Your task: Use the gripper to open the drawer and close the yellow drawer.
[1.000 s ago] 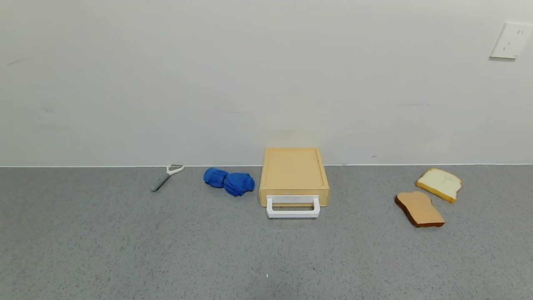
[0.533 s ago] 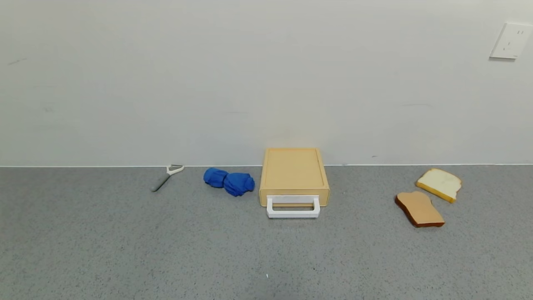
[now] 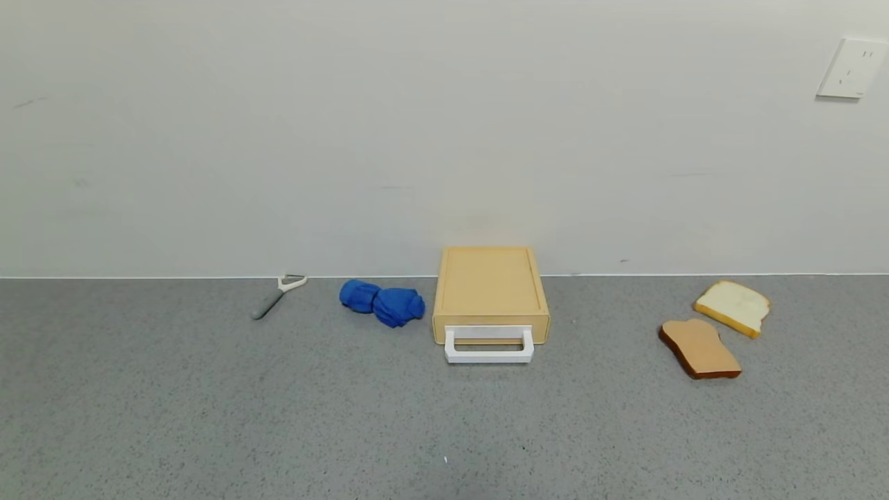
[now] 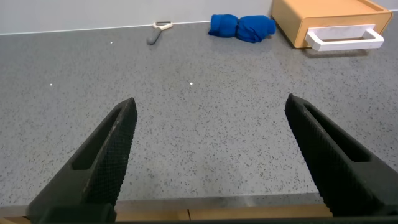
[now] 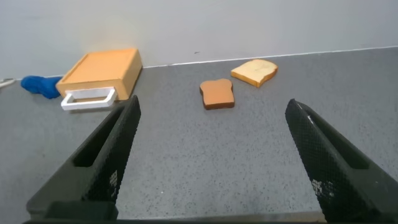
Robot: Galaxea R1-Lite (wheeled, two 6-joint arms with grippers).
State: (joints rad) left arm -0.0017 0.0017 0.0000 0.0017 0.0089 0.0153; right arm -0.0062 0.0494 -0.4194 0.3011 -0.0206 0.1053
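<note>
The pale yellow drawer box (image 3: 490, 288) stands against the back wall at the table's middle, its tray pushed in and its white loop handle (image 3: 489, 346) facing me. It also shows in the left wrist view (image 4: 329, 18) and the right wrist view (image 5: 102, 71). Neither arm shows in the head view. My left gripper (image 4: 211, 106) is open and empty over the table's near edge, far in front of the drawer. My right gripper (image 5: 214, 109) is open and empty over the near right of the table.
A blue cloth (image 3: 382, 301) lies just left of the drawer and a grey peeler (image 3: 276, 294) farther left. Two bread slices, one brown (image 3: 698, 348) and one white (image 3: 733, 306), lie to the right. The grey countertop (image 3: 278, 417) ends at the wall.
</note>
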